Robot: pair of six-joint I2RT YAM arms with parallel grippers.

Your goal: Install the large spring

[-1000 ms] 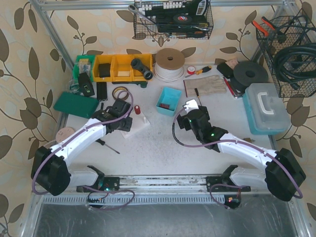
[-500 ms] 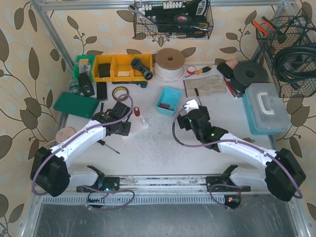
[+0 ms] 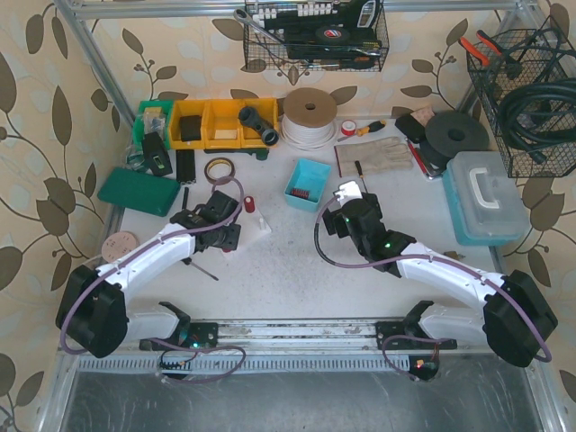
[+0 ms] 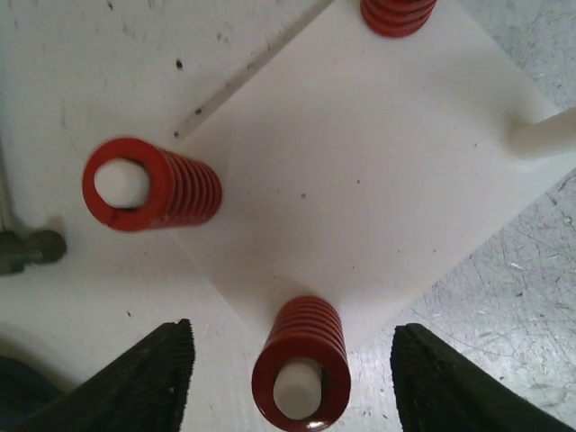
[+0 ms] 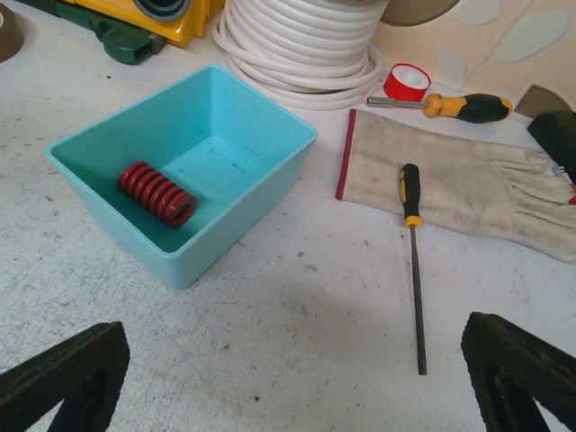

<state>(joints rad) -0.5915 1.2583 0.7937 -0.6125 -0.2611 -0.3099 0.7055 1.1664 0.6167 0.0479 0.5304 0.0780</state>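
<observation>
My left jaws stand half open either side of the spring (image 4: pixel 301 360), touching nothing; seated upright over a peg (image 4: pixel 296 397) at the corner of the plate (image 4: pixel 360 180), it needs no hold. My right jaws gape empty, parked by the bin (image 5: pixel 243 193).

Carried white shells (image 3: pixel 148 256) between black joints (image 3: pixel 90 317), trailed thin purple cables (image 3: pixel 68 292), showed small green lights (image 3: pixel 387 243), ended in black ribbed fingers (image 4: pixel 148 378).

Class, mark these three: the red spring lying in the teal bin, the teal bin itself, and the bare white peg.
red spring (image 5: pixel 155 192): right wrist view, middle coils.
teal bin (image 5: pixel 247 220): right wrist view, near outer wall.
bare white peg (image 4: pixel 545 135): left wrist view, its shaft.
</observation>
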